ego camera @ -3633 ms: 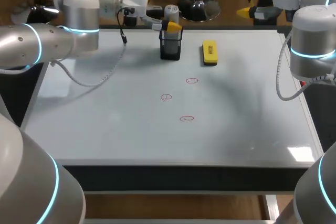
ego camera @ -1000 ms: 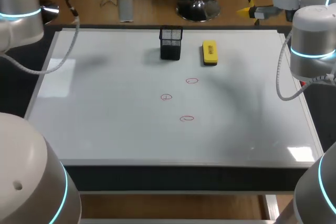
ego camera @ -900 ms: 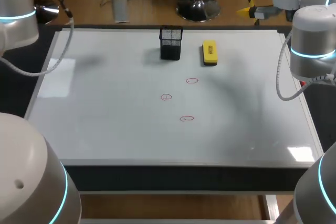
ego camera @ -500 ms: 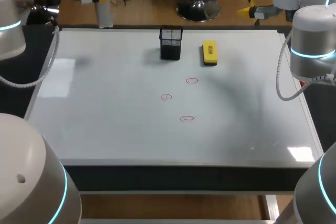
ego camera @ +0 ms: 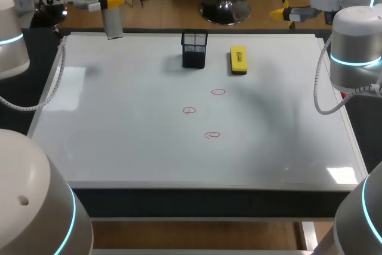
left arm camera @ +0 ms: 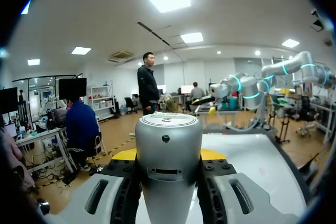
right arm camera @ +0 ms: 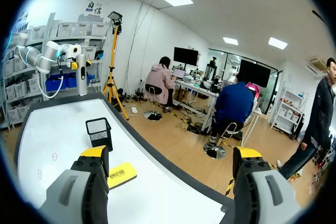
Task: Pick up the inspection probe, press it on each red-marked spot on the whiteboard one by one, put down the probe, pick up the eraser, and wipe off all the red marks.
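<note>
The inspection probe (ego camera: 111,8), a silver cylinder, hangs upright above the whiteboard's (ego camera: 119,141) far left corner, with my left gripper (ego camera: 106,2) shut on it. In the left wrist view the probe (left arm camera: 169,166) fills the gap between the fingers of the left gripper (left arm camera: 169,157). Three red marks (ego camera: 218,92) (ego camera: 189,110) (ego camera: 212,135) lie mid-board. The yellow eraser (ego camera: 238,60) rests near the far edge. My right gripper (right arm camera: 170,153) stands open and empty, high past the far right corner (ego camera: 280,13).
A black mesh holder (ego camera: 194,49) stands empty just left of the eraser; the right wrist view shows the holder (right arm camera: 99,132) and the eraser (right arm camera: 122,174) below and ahead of that gripper. The board's raised rim (ego camera: 197,186) runs along the near edge.
My left arm lifted the probe out of the mesh holder, then carried it left along the far edge and higher. The right arm has kept still.
</note>
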Action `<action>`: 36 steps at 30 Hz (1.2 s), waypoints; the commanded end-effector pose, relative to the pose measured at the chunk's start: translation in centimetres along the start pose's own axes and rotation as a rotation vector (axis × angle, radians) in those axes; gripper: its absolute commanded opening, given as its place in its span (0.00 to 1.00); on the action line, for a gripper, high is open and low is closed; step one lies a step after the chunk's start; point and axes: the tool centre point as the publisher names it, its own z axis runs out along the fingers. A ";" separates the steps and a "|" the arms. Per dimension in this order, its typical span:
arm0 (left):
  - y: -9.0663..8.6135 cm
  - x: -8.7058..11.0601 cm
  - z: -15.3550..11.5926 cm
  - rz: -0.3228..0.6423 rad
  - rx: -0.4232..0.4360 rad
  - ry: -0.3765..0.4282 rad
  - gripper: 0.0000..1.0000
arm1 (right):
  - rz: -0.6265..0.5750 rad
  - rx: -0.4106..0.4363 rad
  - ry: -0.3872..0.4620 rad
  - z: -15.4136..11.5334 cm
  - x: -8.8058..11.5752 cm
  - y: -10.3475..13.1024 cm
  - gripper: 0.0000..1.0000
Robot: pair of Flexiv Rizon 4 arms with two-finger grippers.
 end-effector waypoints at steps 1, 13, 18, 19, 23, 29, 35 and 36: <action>-0.2 0.3 -0.1 0.002 0.001 -0.008 0.00 | 0.000 0.002 0.001 0.0 -0.1 0.0 1.00; -0.2 0.3 -0.1 0.002 0.001 -0.008 0.00 | 0.000 0.002 0.001 0.0 -0.1 0.0 1.00; -0.2 0.3 -0.1 0.002 0.001 -0.008 0.00 | -0.050 0.035 0.059 1.3 1.2 0.2 1.00; -0.2 0.3 -0.1 0.002 0.001 -0.008 0.00 | -0.081 0.057 0.077 1.6 1.6 0.2 1.00; -0.2 0.3 -0.1 0.002 0.001 -0.008 0.00 | -0.240 0.150 0.194 2.6 3.0 0.2 1.00; -0.2 0.3 -0.1 0.002 0.001 -0.008 0.00 | -0.455 0.288 0.374 3.4 4.3 0.0 1.00; -0.2 0.3 -0.1 0.002 0.001 -0.008 0.00 | -0.723 0.477 0.546 3.6 5.4 -0.1 1.00; -0.2 0.3 -0.1 0.002 0.001 -0.008 0.00 | -0.753 0.500 0.561 3.7 5.3 -0.2 1.00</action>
